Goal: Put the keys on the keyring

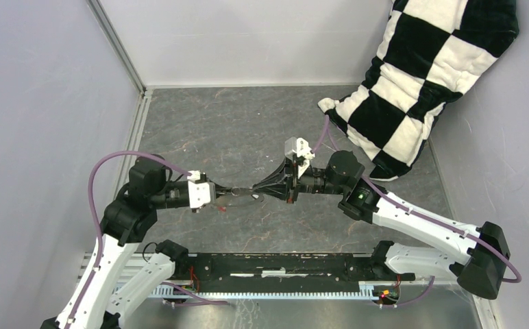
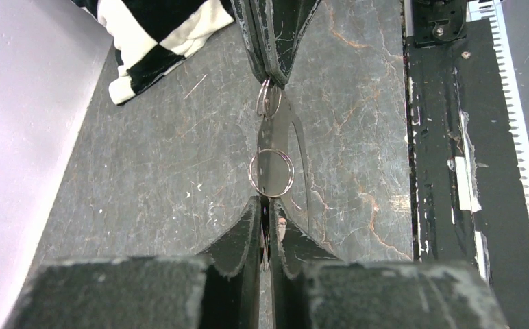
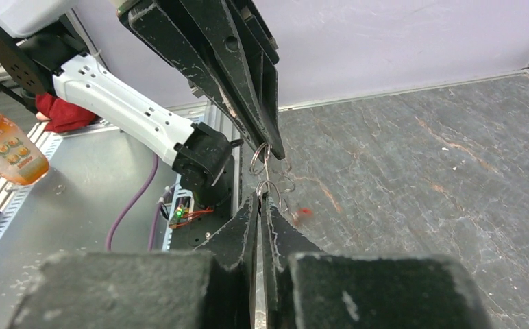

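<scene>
Closest in, the left gripper (image 2: pixel 267 204) has its jaws pinched almost together on thin metal, with a sliver of a gap and no more. Right at those tips sits a round wire loop (image 2: pixel 250 171). Just past it the grey metal of the keyring (image 2: pixel 275 133) runs straight away from us to a smaller loop (image 2: pixel 260 103). That smaller loop is nipped in the right gripper (image 2: pixel 274 79), jaws drawn to a point on it. So the keyring is strung tip to tip between the two arms, above the tabletop (image 2: pixel 179 178) and not lying on it (as best I can judge from the wrist views).

From the right wrist, a red-headed key (image 3: pixel 303 214) dangles just beside the right jaws. It's blurred, so I can't tell whether it's fully on the ring. The black key? A pale fleck (image 2: pixel 280 223) shows inside the left jaws, but I can't say that's it.

The step in hand looks like working a key round the coil. My read is that it wants one arm as a firm anchor while the other makes small, slow turns. Pull too hard and the thin metal could slip out of a grip; loosen both ends together and the lot drops. Far back lies a checkered cushion (image 2: pixel 152 27).
</scene>
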Available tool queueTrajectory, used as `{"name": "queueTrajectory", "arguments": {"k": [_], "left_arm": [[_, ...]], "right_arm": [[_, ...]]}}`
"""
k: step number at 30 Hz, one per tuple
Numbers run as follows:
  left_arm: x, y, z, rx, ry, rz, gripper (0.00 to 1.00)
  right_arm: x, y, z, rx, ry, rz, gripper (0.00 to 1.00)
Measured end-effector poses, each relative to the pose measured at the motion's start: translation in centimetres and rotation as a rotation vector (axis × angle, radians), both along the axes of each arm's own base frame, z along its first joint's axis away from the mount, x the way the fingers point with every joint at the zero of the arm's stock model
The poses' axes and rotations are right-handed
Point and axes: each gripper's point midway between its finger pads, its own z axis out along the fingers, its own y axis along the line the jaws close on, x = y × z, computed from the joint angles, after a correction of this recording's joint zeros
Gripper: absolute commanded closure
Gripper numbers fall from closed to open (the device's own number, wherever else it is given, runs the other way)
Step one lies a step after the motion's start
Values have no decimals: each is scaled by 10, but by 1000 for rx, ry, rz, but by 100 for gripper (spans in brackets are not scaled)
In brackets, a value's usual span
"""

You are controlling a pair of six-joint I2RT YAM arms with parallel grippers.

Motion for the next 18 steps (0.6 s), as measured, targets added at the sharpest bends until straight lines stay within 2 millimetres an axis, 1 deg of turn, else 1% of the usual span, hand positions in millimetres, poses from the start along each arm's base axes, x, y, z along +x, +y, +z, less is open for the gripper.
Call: {"name": "queueTrajectory", "arguments": {"k": [1, 3, 4, 6, 7, 9, 11, 13, 16, 18], "left_arm": [[0, 0, 1, -3, 3, 3, 98], [1, -1, 2, -9, 7, 6, 98], [1, -1, 2, -12, 10, 7, 93], [1, -1, 3, -16, 13, 7, 63], [1, -2, 3, -19, 11, 6, 53], [-1, -3, 3, -28, 17, -5, 43], [-4, -5, 0, -33, 32, -20, 38], [-5, -7, -3, -40, 42, -35, 36], [-4, -11, -7, -50, 66, -51, 37], [-2, -14, -8, -58, 86, -59, 39]], "right_arm": [[0, 0, 1, 4, 1, 0, 99], [0, 0, 4, 14, 2, 4, 99], [-1, 0, 5, 19, 2, 6, 99], [-2, 0, 8, 32, 7, 14, 99], [-3, 1, 10, 43, 9, 19, 99], [-5, 1, 12, 65, 17, 27, 99], [-7, 1, 10, 76, 32, 37, 99], [-9, 1, 7, 83, 47, 49, 99], [-11, 3, 5, 89, 67, 68, 99], [-12, 4, 7, 98, 70, 76, 99]]}}
